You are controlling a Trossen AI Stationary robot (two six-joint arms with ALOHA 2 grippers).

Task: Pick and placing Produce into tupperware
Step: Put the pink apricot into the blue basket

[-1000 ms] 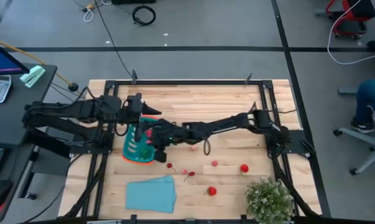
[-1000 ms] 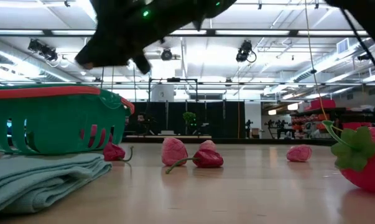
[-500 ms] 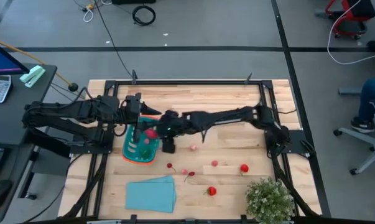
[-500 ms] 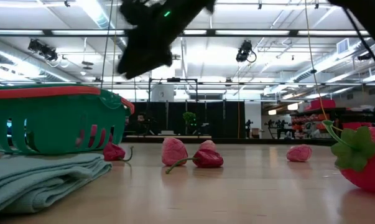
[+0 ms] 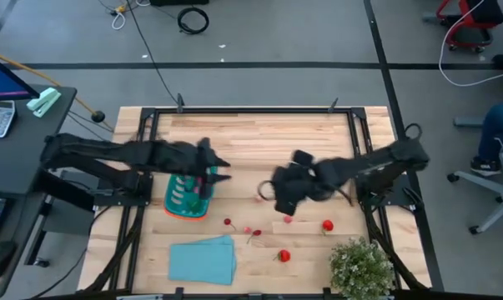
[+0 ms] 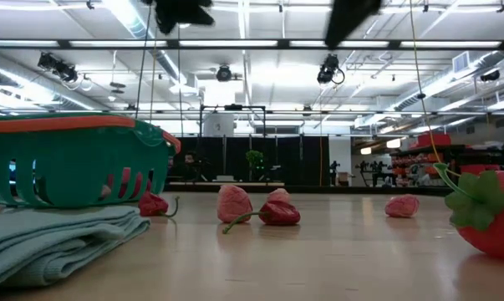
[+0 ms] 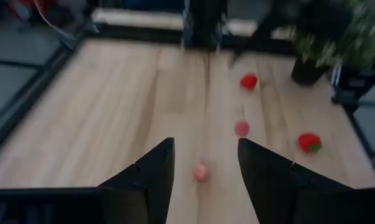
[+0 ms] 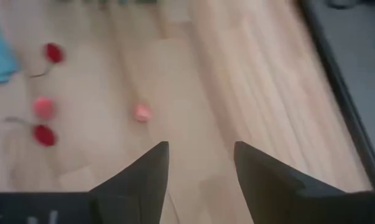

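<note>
Left hand (image 5: 220,169) hovers over the small teal-green plastic tub with an orange rim (image 5: 184,193), fingers (image 7: 147,180) spread apart with nothing between them. Right hand (image 5: 283,200) is above the middle of the pale wooden slatted bench (image 5: 259,137), well right of the tub; its fingers (image 8: 140,180) are also apart and empty.

The tub sits on the bench's left half, upright in the low view (image 6: 68,163), with something pink showing through its side slots.

Loose toy produce lies on the bench to the tub's right: a small pink piece (image 5: 259,197), a dark red cherry-like piece with a stem (image 5: 228,222), a pink piece (image 5: 248,231), another pink piece (image 5: 288,219), a red piece (image 5: 327,225), and a red strawberry with a green cap (image 5: 284,256).

A flat light-blue folded cloth (image 5: 202,260) lies near the front edge, below the tub. A bushy pale-green potted plant (image 5: 361,267) stands at the front right corner.
</note>
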